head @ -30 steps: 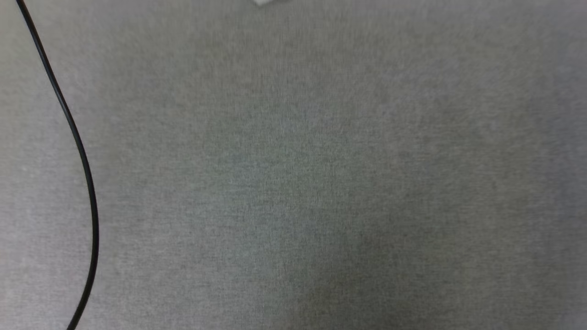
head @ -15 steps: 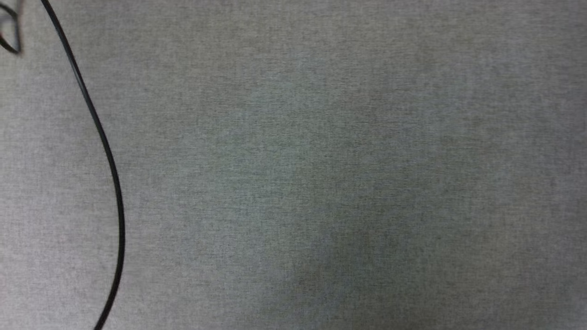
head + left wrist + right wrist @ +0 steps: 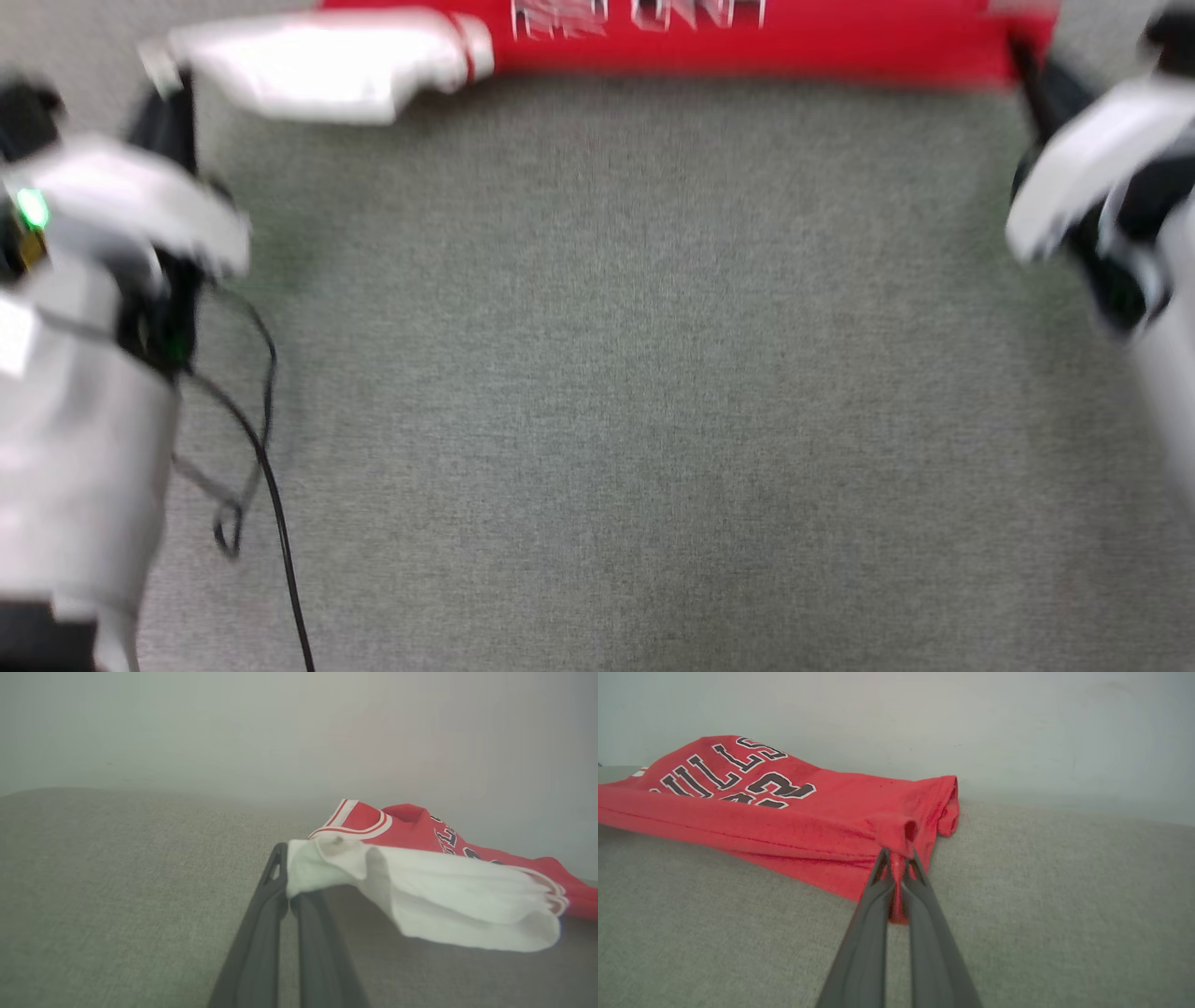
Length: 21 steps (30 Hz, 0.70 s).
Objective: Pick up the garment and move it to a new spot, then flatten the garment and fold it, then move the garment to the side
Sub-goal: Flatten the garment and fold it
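My left pincer [image 3: 286, 877] is clamped on the white sleeve [image 3: 444, 891] of the red jersey T-shirt [image 3: 784, 812], and my right pincer [image 3: 899, 861] is clamped on its red edge. The shirt stretches between them, low over the grey cloth [image 3: 1064, 914].

clearance: centre of the surface open, far, left and right edges obstructed

the grey cloth surface [image 3: 616, 373] lies bare across the middle and lower right of the head view, so passage there is free. the garment [image 3: 747, 42] spans the far edge, held taut between the left gripper [image 3: 287, 882] and the right gripper [image 3: 899, 856], both clamped on it, so that line is barred. the pale left forearm [image 3: 84, 448] blocks the left side and the right forearm [image 3: 1167, 373] blocks the right. a black cable [image 3: 271, 485] trails just beside the left forearm toward the bottom edge. a pale wall [image 3: 1017, 728] closes the far side behind the garment.
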{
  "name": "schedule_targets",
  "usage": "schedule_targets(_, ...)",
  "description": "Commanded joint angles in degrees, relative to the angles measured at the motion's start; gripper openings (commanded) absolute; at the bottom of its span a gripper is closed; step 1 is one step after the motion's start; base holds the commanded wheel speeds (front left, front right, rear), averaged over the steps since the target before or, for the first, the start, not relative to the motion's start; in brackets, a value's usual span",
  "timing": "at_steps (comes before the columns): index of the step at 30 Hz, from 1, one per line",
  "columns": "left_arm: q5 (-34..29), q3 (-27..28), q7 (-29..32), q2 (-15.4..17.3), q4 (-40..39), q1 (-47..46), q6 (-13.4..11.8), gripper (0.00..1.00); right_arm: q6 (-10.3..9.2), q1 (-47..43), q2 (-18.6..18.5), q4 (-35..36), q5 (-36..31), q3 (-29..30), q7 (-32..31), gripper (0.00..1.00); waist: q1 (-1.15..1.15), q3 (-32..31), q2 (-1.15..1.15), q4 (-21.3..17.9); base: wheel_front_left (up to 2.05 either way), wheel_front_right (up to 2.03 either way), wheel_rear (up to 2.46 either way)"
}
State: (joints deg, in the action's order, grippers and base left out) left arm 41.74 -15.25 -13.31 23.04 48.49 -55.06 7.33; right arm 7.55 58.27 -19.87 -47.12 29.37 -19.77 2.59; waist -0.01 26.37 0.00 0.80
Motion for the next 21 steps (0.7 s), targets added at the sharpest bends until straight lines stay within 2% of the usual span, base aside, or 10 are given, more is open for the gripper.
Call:
schedule_targets(1,0.63,0.51,-0.48,0.58,-1.00,3.74,-0.14,0.00,-0.12,-3.39,-1.16,0.57,0.77,-0.36,-0.07,0.00,0.01,-4.17,0.00,0.18,0.00,0.00,0.00)
schedule_targets(4,2.09,1.20,-0.68,0.48,-3.99,11.93,-0.78,0.00,-0.13,-9.98,-2.13,2.38,2.62,-0.86,-0.36,0.00,0.01,-7.42,0.00,0.53,0.00,0.00,0.00)
schedule_targets(9,4.17,2.18,0.10,0.60,-9.90,25.57,-3.27,0.00,-0.14,-20.78,-3.62,5.82,4.45,-0.18,-0.29,0.00,0.01,-13.28,0.00,1.02,0.00,0.00,0.00)
schedule_targets(15,5.90,2.57,3.16,1.25,-20.77,40.40,-8.25,0.00,-0.17,-34.01,-4.44,10.97,4.78,2.82,-0.74,0.00,0.01,-19.33,0.00,2.18,0.00,0.00,0.00)
schedule_targets(21,6.24,1.74,7.43,2.16,-33.42,53.79,-14.25,0.00,-0.16,-47.29,-2.48,18.05,2.26,8.44,-3.03,0.00,0.01,-24.01,0.00,3.07,0.00,0.00,0.00)
